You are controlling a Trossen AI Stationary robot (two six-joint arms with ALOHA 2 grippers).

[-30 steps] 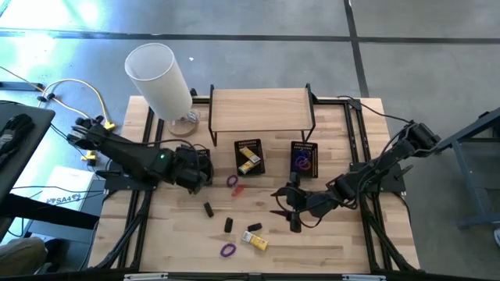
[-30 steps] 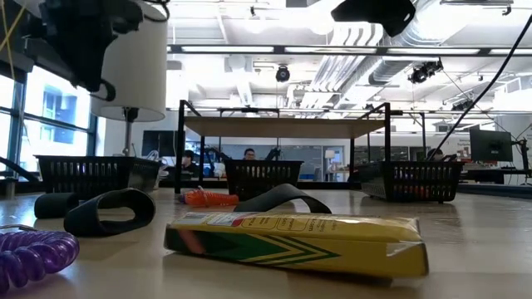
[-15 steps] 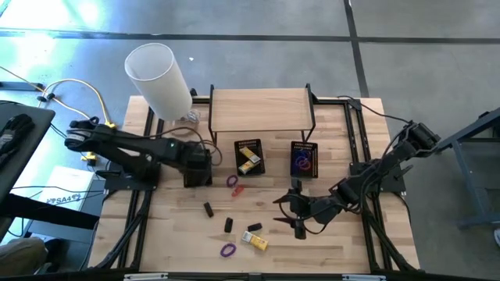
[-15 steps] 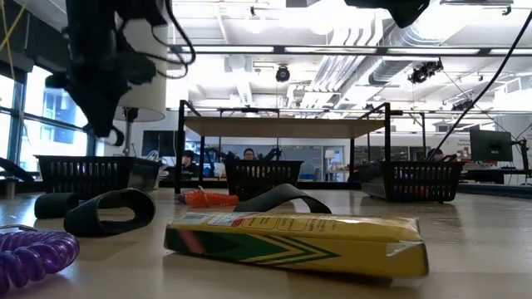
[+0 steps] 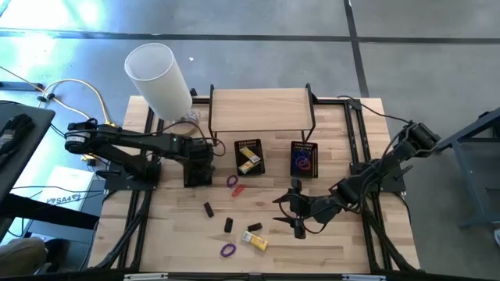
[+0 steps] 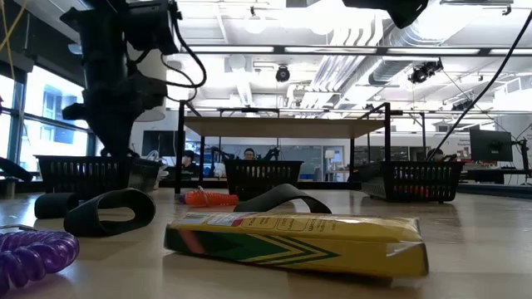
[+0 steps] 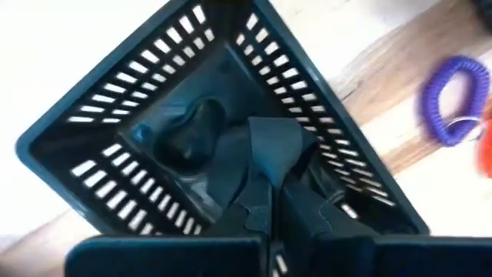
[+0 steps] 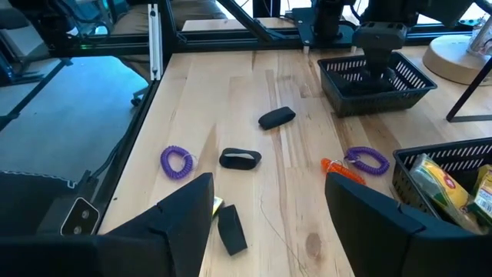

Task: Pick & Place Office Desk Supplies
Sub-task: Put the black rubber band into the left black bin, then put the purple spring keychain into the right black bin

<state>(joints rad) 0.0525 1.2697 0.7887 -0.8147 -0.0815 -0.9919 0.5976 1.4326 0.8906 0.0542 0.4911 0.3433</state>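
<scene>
My left gripper (image 5: 198,164) points down into the leftmost black mesh basket (image 7: 115,100), shut on a small black clip-like piece (image 7: 270,154). Another black piece (image 7: 188,138) lies on that basket's floor. My right gripper (image 5: 298,212) hovers open above the table at centre right, with nothing between its fingers. Loose on the wood lie black pieces (image 5: 208,209) (image 5: 228,225) (image 5: 254,228), a yellow box (image 5: 257,242), two purple coil loops (image 5: 227,250) (image 5: 232,181) and a red-orange loop (image 5: 237,190). My left gripper pinches the black piece by its near end (image 7: 269,181) between its two fingertips, coming from above and pointing down. The rest of the piece sticks out below the fingers inside the basket. Whether it touches the basket's floor I cannot tell.
A middle basket (image 5: 250,157) holds yellow boxes, and a right basket (image 5: 304,158) holds coloured loops. Behind them stands a wooden shelf on black legs (image 5: 262,109), and at the far left a tall white cylinder (image 5: 160,78). Bare wood lies along the near edge.
My left gripper has sunk from high above the table down over the leftmost basket, swinging a little toward the table's right and tipping steeper, still shut on the black piece.
</scene>
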